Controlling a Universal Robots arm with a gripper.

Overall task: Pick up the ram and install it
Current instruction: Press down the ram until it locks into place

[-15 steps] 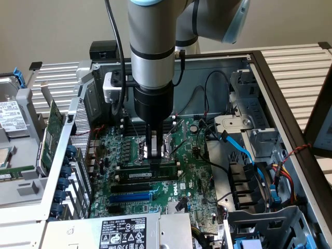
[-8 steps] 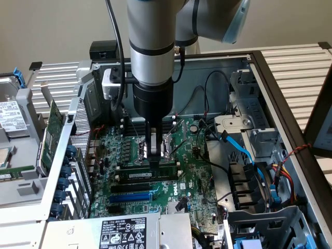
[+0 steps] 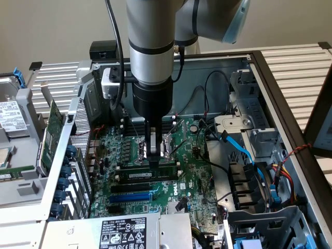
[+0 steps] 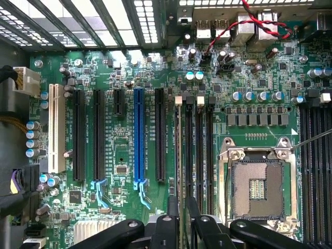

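The ram [image 3: 137,175] is a long green stick with black chips and a white label. It stands on edge in a black memory slot of the motherboard [image 3: 192,176], just in front of the CPU socket [image 3: 167,141]. My gripper [image 3: 154,162] reaches straight down and is open over the ram's top edge near its middle. In the wrist view the ram [image 4: 179,155] shows as a thin edge running away from the gripper [image 4: 180,215], whose two dark fingers [image 4: 169,220] stand apart on both sides of it. Three more black memory slots [image 4: 199,150] lie beside it.
The open CPU socket [image 4: 258,187] sits close to the slots. A blue expansion slot [image 3: 132,197] and black ones lie nearer the power supply [image 3: 124,232]. Blue cables [image 3: 244,150] and a drive bay crowd the exterior view's right. A wider green card [image 3: 52,136] leans outside the case wall.
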